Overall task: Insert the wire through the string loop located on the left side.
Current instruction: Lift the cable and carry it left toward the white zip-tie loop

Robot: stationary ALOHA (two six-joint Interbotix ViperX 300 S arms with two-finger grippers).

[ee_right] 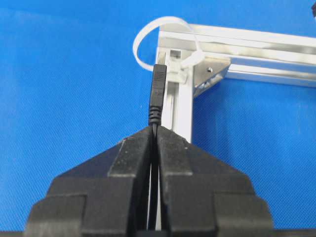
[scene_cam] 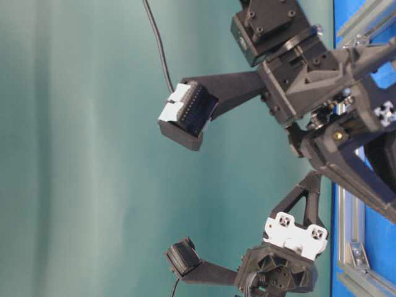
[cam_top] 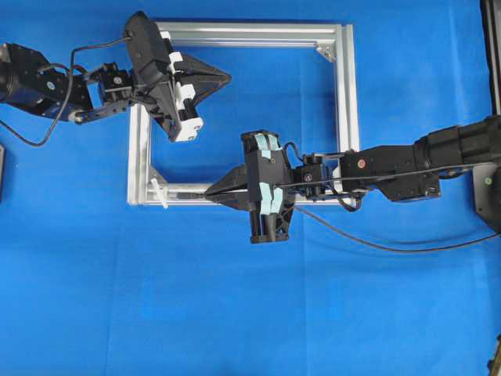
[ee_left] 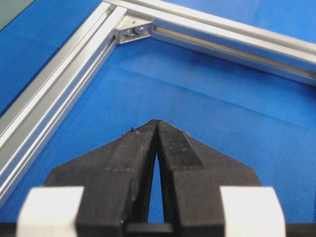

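My right gripper is shut on the wire, whose dark plug tip sticks out ahead of the jaws. The plug tip ends just short of the white string loop, which is tied at the frame's corner. From overhead, the right gripper lies over the frame's bottom bar, with the string loop a little to its left and the wire trailing off right. My left gripper hangs shut and empty inside the silver frame near its top left; its closed fingertips hover over blue cloth.
The square aluminium frame lies flat on the blue cloth, with corner brackets inside its corners. A dark object sits at the table's left edge, and a black mount stands at the right.
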